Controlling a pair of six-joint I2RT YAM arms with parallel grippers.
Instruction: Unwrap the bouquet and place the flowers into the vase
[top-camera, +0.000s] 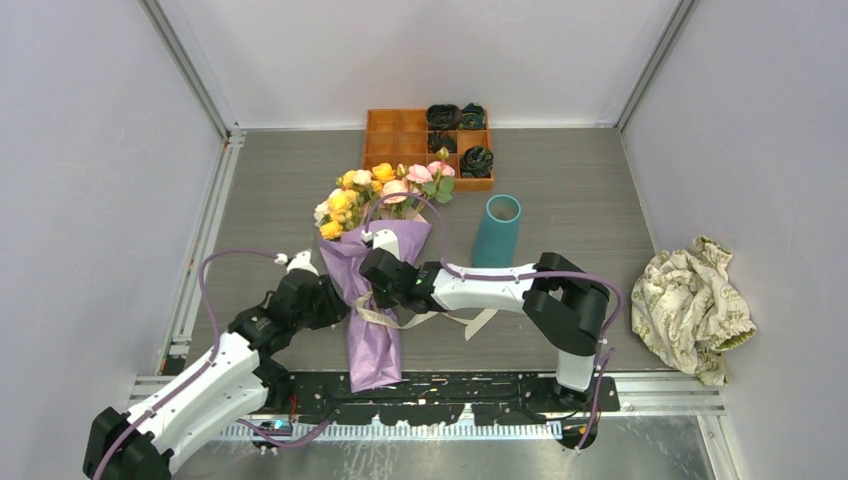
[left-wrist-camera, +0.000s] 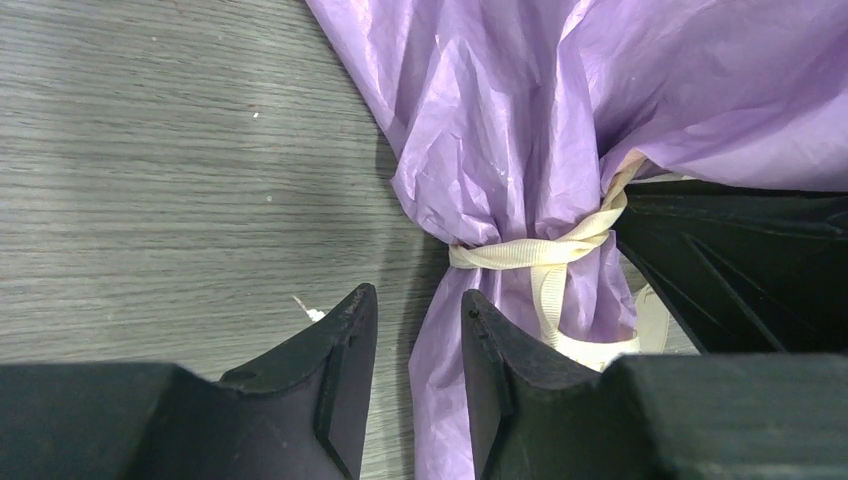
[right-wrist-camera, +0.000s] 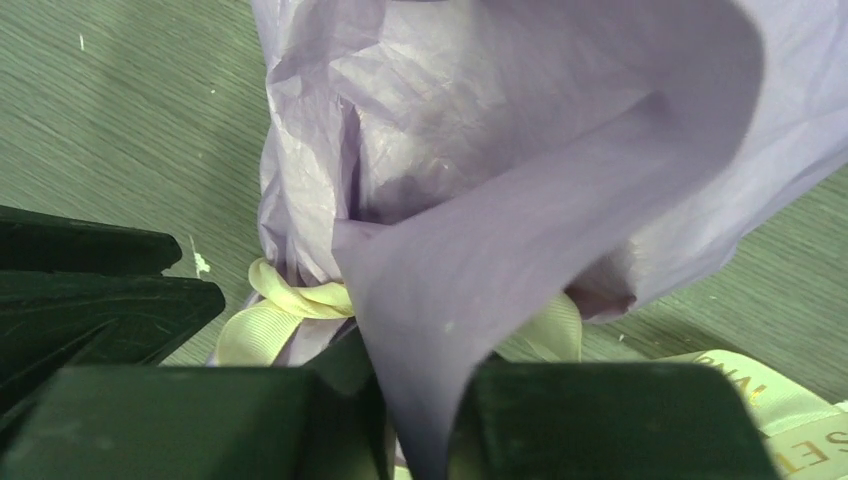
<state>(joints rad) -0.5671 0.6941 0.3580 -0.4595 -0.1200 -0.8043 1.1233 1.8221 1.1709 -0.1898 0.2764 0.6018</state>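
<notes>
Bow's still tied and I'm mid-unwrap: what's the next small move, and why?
Probably close the left fingers on the purple paper just below the cream ribbon. They stand open astride the paper's edge, the ribbon is knotted round the waist, and the right fingers pinch only a paper flap, so bracing the bundle first should let a pull work.

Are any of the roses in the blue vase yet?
No, nothing sticks out of the vase, and the flowers all lie bundled in the bouquet beside it.
</notes>
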